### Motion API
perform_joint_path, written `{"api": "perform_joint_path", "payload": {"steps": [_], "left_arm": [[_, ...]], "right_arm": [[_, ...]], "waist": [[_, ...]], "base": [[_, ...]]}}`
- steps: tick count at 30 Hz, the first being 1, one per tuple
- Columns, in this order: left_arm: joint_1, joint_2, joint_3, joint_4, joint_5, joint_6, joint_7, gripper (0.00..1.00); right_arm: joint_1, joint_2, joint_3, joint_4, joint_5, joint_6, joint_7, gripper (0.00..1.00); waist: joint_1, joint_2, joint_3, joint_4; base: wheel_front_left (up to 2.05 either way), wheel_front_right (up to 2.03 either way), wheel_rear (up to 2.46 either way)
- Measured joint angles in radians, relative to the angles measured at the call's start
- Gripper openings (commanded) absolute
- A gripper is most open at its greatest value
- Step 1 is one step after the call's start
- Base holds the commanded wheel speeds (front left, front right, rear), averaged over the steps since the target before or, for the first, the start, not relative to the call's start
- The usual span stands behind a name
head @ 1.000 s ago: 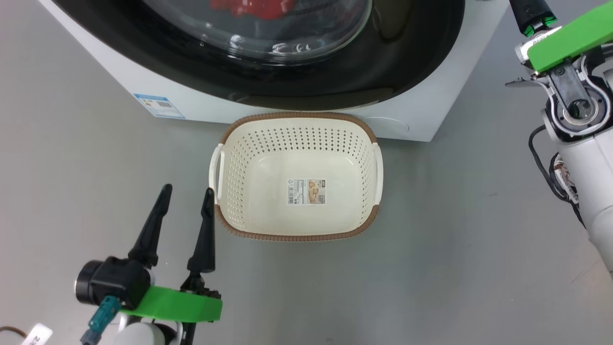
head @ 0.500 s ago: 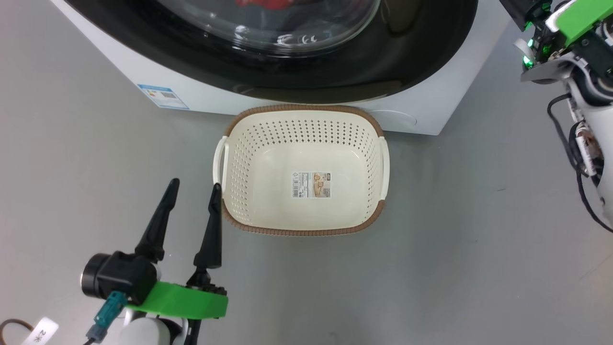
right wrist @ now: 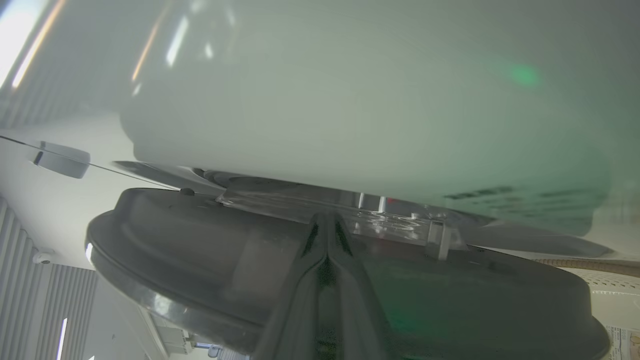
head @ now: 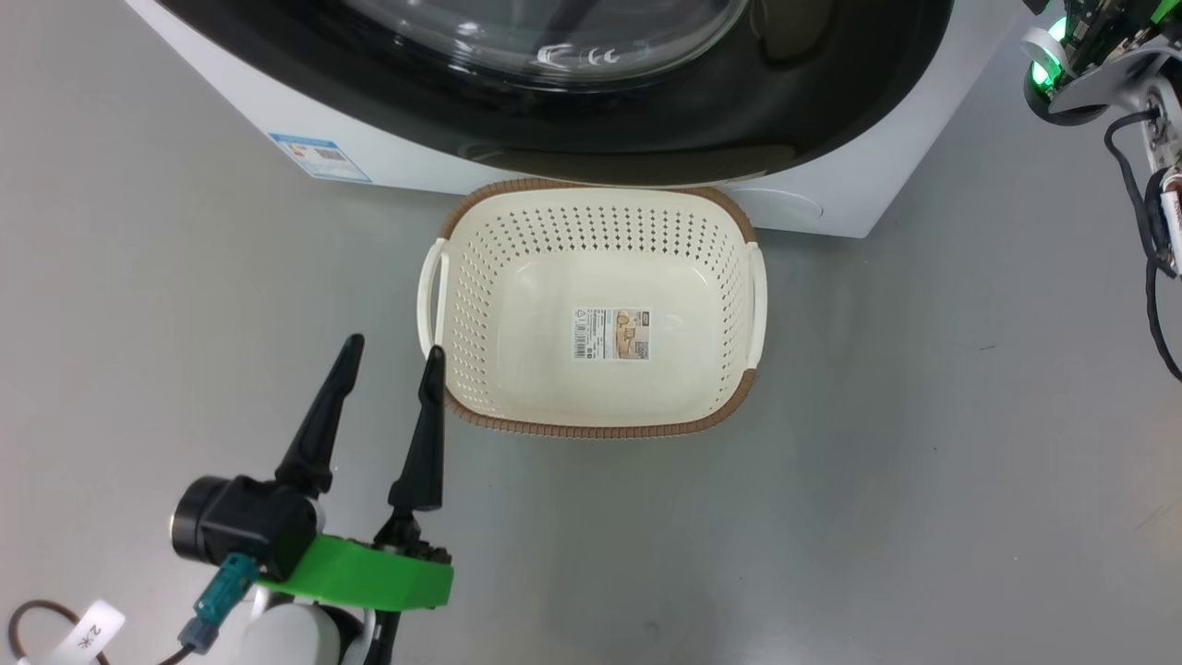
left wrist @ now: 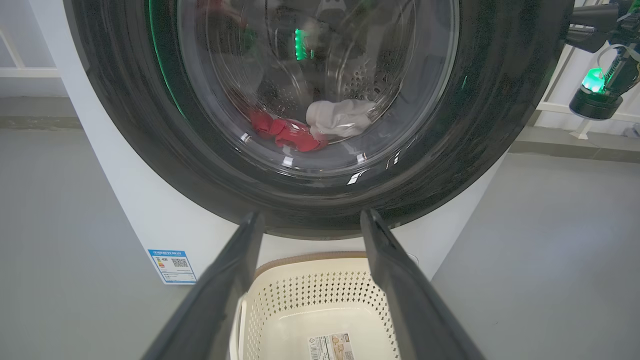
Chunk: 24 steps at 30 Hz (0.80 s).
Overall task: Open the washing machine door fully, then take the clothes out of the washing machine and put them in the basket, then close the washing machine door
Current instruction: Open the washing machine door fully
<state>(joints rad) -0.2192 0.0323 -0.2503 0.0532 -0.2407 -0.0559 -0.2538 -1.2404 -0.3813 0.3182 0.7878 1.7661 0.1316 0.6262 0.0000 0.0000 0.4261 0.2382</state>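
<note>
Now the shut, empty right pincer (right wrist: 326,220) sits at the edge of the door (left wrist: 500,125) on the washer (left wrist: 150,210) and next should swing it wide; clothes (left wrist: 295,135) lie inside, basket (head: 591,427) in front, left pincer (head: 391,349) open and empty.

The basket (head: 517,277) was smooth cream plastic pierced with small holes. Its rim (head: 591,430) was a brown woven-look band, and a paper label (head: 611,333) lay on its bottom. Under the basket the floor (head: 923,462) was grey and matt. Behind the basket the washing machine (head: 397,157) was smooth white, its door (head: 813,120) glossy black around clear glass (left wrist: 320,60). Beyond the glass, the clothes (left wrist: 287,134) were soft red and white cloth against a perforated metal drum (left wrist: 365,80).
</note>
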Motion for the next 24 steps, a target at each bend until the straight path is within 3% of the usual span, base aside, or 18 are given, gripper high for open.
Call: {"api": "perform_joint_path", "payload": {"steps": [10,24], "left_arm": [[-0.021,0.0,-0.008,0.002,0.0,0.003,0.0,1.0],[-0.01,0.0,-0.008,0.016,-0.002,0.008,0.0,1.0]], "right_arm": [[-0.004,0.005,0.003,0.006,0.003,0.0,0.086,0.0],[0.179,0.021,0.014,-0.123,-0.016,-0.002,0.147,0.0]], "waist": [[0.0,0.0,-0.009,0.005],[0.0,0.0,-0.081,0.005]], "base": [[0.0,0.0,0.0],[0.0,0.0,0.0]]}}
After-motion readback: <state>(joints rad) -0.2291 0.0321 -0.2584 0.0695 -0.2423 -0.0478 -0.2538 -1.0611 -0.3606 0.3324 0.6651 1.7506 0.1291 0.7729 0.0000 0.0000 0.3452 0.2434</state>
